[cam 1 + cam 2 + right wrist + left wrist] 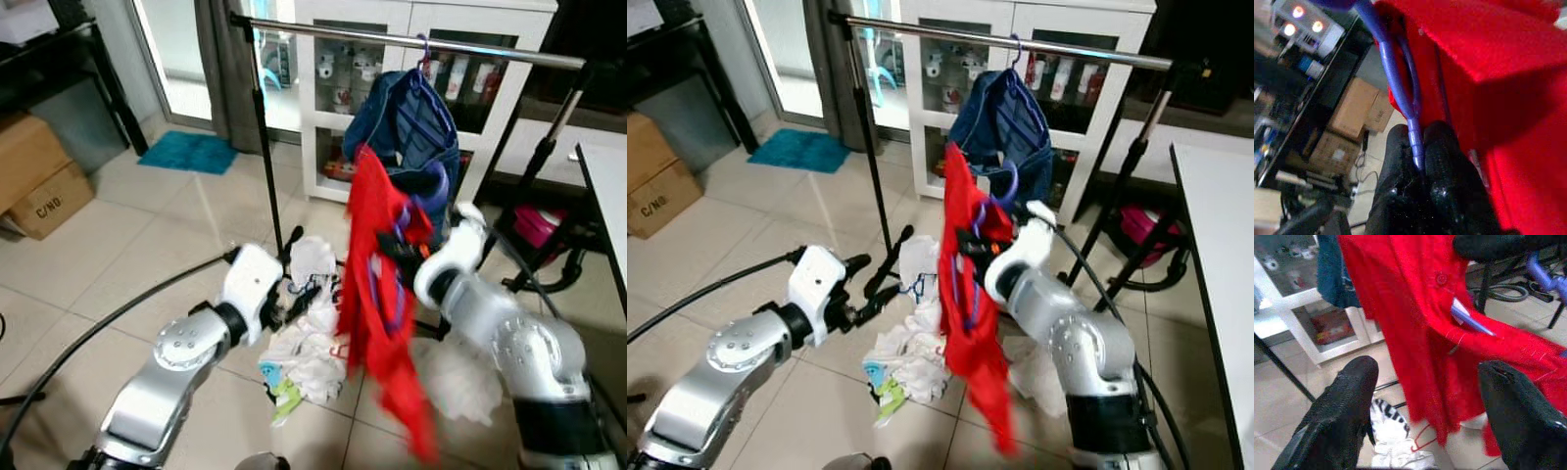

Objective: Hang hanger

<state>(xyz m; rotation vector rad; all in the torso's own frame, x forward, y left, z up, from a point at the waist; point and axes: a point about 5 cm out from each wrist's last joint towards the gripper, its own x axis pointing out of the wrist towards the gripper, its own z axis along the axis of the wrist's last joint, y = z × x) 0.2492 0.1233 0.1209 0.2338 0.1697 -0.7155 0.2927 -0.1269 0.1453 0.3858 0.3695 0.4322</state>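
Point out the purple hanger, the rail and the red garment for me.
purple hanger (1411, 128), right wrist view, on its stem just above the closed fingers.
rail (470, 45), left eye view, on the bare metal bar.
red garment (377, 294), left eye view, on the hanging cloth's middle.

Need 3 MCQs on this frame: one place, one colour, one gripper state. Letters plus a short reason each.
1. Where is the blue garment?
A. hung on the rail
B. on the floor
C. in the left gripper

2. What colour is the garment held by the right gripper?
A. green
B. red
C. white

3. How is the left gripper?
A. shut on the hanger
B. shut on cloth
C. open, holding nothing

Key: 1 A, its hook sits over the metal rail. 2 B, the red garment drapes from the purple hanger that the right gripper pinches. 3 C, its fingers stand apart.
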